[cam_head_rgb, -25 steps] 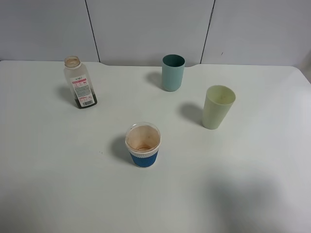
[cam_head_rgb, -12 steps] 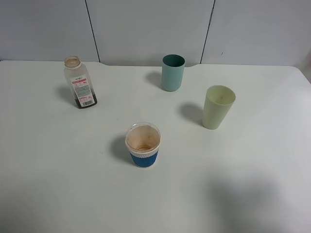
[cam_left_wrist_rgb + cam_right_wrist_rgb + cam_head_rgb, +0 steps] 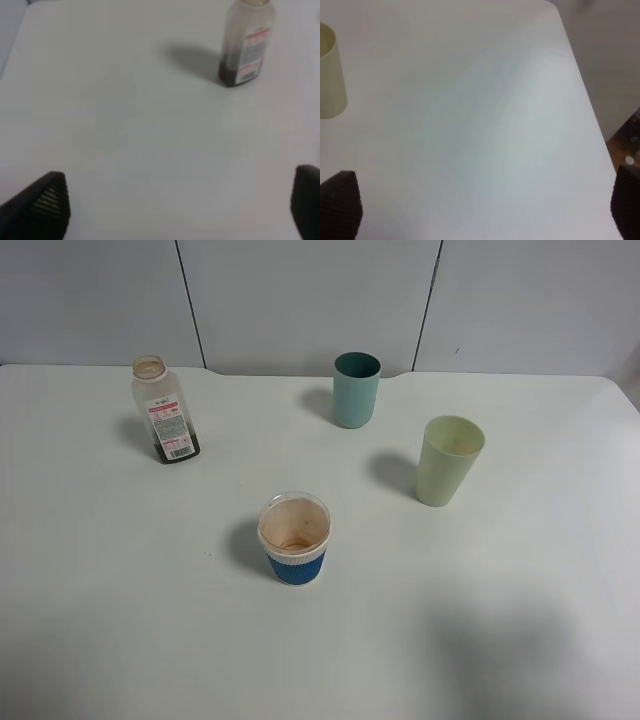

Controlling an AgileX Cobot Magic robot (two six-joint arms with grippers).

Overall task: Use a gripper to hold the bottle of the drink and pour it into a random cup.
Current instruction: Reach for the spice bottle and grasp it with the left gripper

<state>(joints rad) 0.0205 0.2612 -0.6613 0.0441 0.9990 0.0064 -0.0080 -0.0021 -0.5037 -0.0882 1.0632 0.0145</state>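
Note:
The clear capless bottle [image 3: 164,410] with a white-and-pink label stands upright at the far left of the white table [image 3: 120,570], with dark brown drink [image 3: 176,449] low in it. It also shows in the left wrist view [image 3: 247,44]. The short cup [image 3: 294,538] with a blue ribbed sleeve and brown-stained inside stands near the middle. Neither gripper shows in the high view. My left gripper [image 3: 180,205] is open and empty, well short of the bottle. My right gripper [image 3: 482,207] is open and empty over bare table.
A taller teal tumbler [image 3: 356,389] stands at the back centre. A pale green tumbler [image 3: 447,460] stands to the right and also shows in the right wrist view [image 3: 330,80]. The table's right edge [image 3: 585,95] lies close to the right gripper.

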